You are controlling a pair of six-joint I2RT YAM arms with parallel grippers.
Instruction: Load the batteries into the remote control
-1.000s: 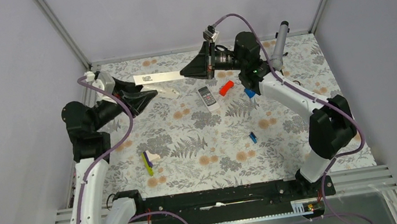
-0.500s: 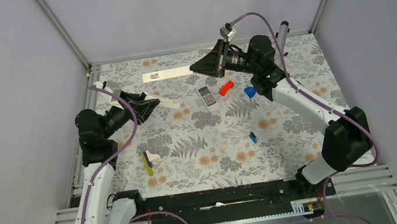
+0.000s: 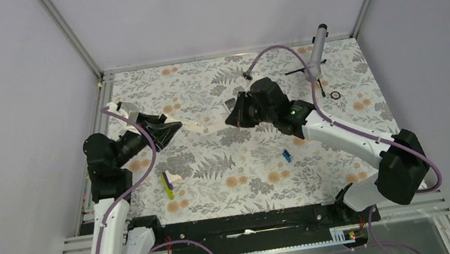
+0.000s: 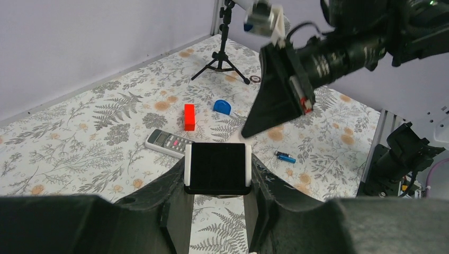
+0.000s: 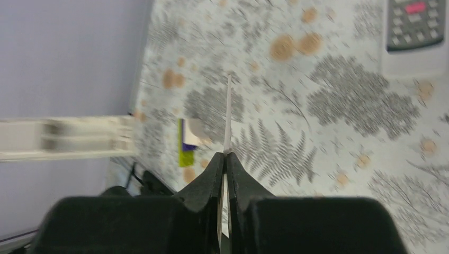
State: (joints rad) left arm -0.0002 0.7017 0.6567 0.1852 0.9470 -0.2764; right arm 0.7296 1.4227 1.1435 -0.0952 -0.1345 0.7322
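Observation:
The light-grey remote control [image 4: 169, 143] lies on the flowered mat, and in the top view my right arm covers most of the remote control [image 3: 230, 103]. A small blue battery [image 3: 286, 155] lies alone toward the near right, apart from both grippers. My right gripper [image 5: 226, 156] is shut on a thin white strip [image 5: 228, 116] seen edge-on, and hovers just beside the remote [image 5: 415, 32]. My left gripper [image 4: 217, 174] is closed on a white-edged, black-faced bar [image 4: 217, 168] at the left of the mat. The red-and-black battery is out of view.
An orange-red block [image 4: 189, 116] and a blue cap [image 4: 222, 107] lie just beyond the remote. A small tripod [image 3: 315, 54] stands at the back right, with a ring [image 3: 335, 94] near it. A yellow-and-purple object [image 3: 167, 183] lies at the near left.
My right arm has swung from the back of the mat toward the middle, carrying the white strip, and now covers the remote, red block and blue cap from above. The left arm has moved down a little.

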